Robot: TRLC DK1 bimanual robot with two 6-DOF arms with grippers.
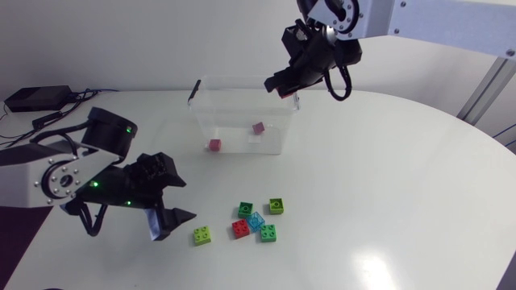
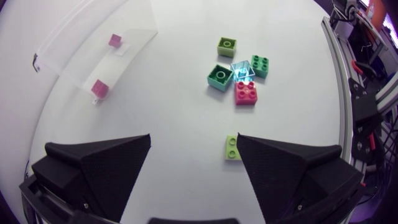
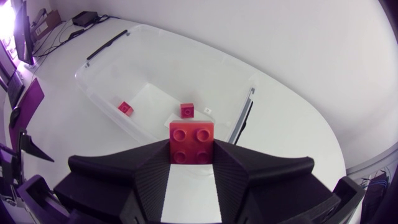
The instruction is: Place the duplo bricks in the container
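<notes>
Bricks are in four places. A red brick (image 3: pixel 193 134) is clamped between the fingers of the right claw (image 1: pixel 280 87). It is square and glossy, with four round studs facing the wrist camera, so it has no long axis to mind. It hangs over the container (image 1: pixel 242 121), by the rim at the end nearest that arm. In the right wrist view the open tub lies ahead of and below the brick, with two pinkish bricks (image 3: pixel 125 107) on its floor. The drop looks nearly lined up – I judge that a slight move inward over the opening would keep the brick off the rim when the fingers part.

The left claw (image 2: pixel 194 140) is spread wide and empty, low over the table (image 1: pixel 387 185). A lime brick (image 2: pixel 233 147) lies below and beyond one finger, clear of it — well off-centre in the gap, with two studs showing and the rest hidden by the finger. The left arm is much the nearer to it and to the cluster (image 2: pixel 219 76) ahead of the claw: two green, one lime, one red and one clear blue, packed close. The container sits well apart from these, ahead and off to one side
</notes>
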